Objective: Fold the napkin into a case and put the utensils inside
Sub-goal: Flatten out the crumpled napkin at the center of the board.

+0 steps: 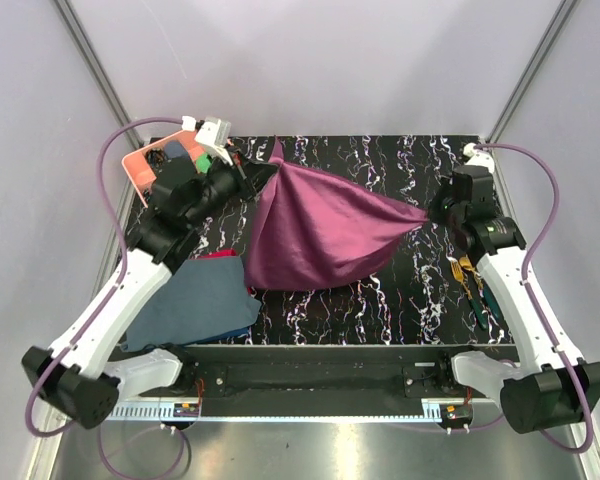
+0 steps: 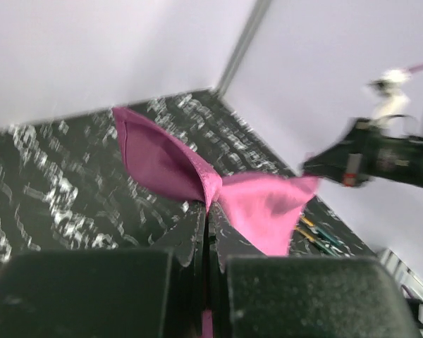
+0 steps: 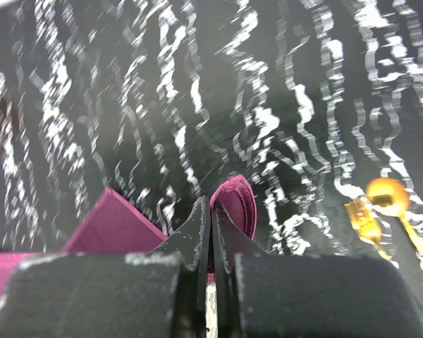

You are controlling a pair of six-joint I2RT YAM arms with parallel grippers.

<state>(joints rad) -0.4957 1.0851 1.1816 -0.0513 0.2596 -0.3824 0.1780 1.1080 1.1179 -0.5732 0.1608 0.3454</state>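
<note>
The napkin [image 1: 320, 230] hangs off the worktop [image 1: 400, 290], stretched between the two arms. The left end effector [image 2: 206, 211] has its fingers pressed together on one corner at the far left. A small tip of cloth pokes out past the fingertips, and a deep fold runs away from them. The right end effector [image 3: 211, 211] is also pressed together, pinching the opposite corner on the right side of the worktop. A little curl of plum cloth shows just beyond its fingertips.

From above, the napkin narrows to a point at the right grip. It widens toward the left and sags into a broad, rounded belly that drops toward the near edge. Whether its lowest edge touches the worktop cannot be told. It is not folded into a case.

The utensils [image 1: 472, 285] lie on the worktop near the right edge, beside the right forearm and well apart from the napkin. Their golden ends point away from the arm bases.

A blue cloth [image 1: 200, 300] lies at the near left, partly under the left arm. A red cloth [image 1: 220, 256] peeks out at its far edge, just beside the napkin's lower left. A pink tray [image 1: 140, 170] sits at the far left corner behind the left arm.
</note>
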